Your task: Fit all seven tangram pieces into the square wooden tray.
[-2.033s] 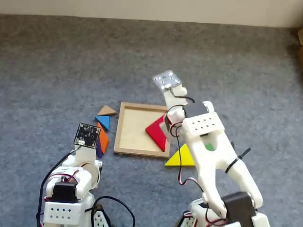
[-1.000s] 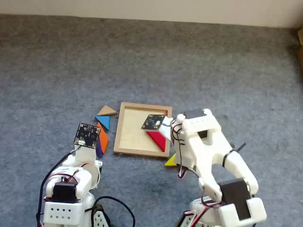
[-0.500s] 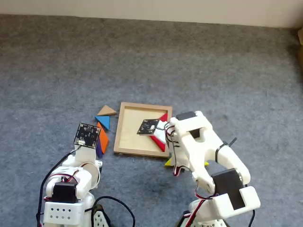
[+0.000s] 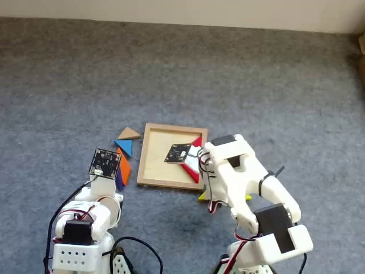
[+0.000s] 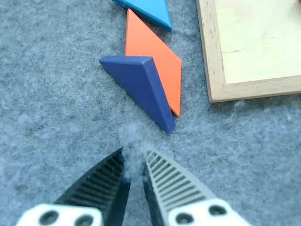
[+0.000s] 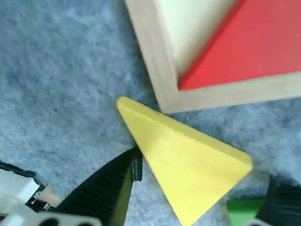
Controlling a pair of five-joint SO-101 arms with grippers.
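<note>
The square wooden tray (image 4: 161, 142) lies on the grey carpet (image 4: 256, 85). The red triangle (image 4: 193, 169) is inside it, in the corner nearest to the right arm (image 4: 242, 171). Just outside this corner the yellow triangle (image 6: 188, 160) lies flat on the carpet, with one point just beside the tray's rim. The right gripper (image 6: 202, 181) is low over this piece with its jaws spread wide. The black finger is close against one edge of the yellow triangle, and the other finger stands apart from its far tip. On the other side of the tray four pieces lie on the carpet: a tan triangle (image 4: 128, 133), a light blue triangle (image 4: 124, 147), an orange parallelogram (image 5: 157, 70) and a dark blue triangle (image 5: 141, 87), which lies partly over the orange one. The left gripper (image 5: 134, 176) hangs near the dark blue triangle, its fingers drawn together.
</note>
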